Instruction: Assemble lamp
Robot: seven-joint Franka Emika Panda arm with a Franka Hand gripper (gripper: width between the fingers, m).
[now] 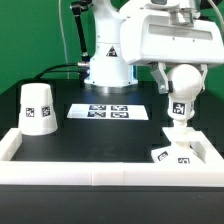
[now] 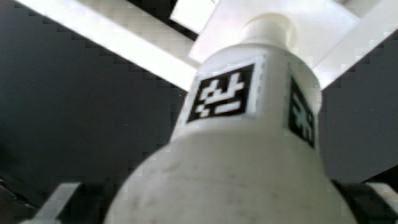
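Note:
My gripper [image 1: 181, 72] is shut on the round head of the white bulb [image 1: 179, 100] and holds it upright, narrow stem down, at the exterior view's right. The stem ends just over the flat square base [image 1: 178, 153], which lies in the front right corner. I cannot tell whether they touch. In the wrist view the tagged bulb [image 2: 240, 120] fills the picture between my fingers [image 2: 50, 203], and my gripper [image 2: 217, 208] is closed around its head. The tapered shade [image 1: 38, 108] stands alone on the exterior view's left.
The marker board [image 1: 110, 111] lies flat on the black table in front of the robot's pedestal [image 1: 108, 65]. A white border rail [image 1: 90, 171] runs along the front and sides, and it also shows in the wrist view [image 2: 107, 40]. Cables hang behind on the left.

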